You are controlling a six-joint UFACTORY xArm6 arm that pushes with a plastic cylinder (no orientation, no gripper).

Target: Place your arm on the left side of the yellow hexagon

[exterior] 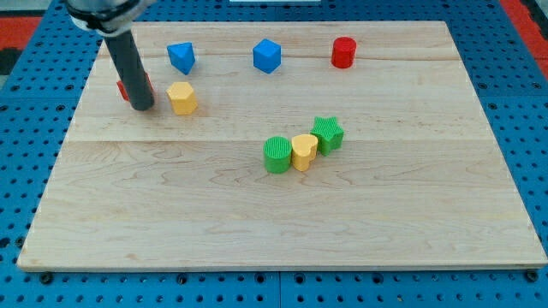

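The arm has no claw, so nothing is open, closed or held; it ends in a dark rod, and my tip rests on the wooden desk near the view's upper left. The yellow hexagon sits just to the view's right of my tip, close beside it but with a narrow strip of bare wood between them. A red block, its shape mostly hidden by the rod, peeks out on the rod's left side. Above the hexagon lies a blue block, and further right along the top are another blue block and a red cylinder. Near the middle, well apart from my tip, three blocks touch in a slanting row: a green cylinder, a yellow block and a green star.
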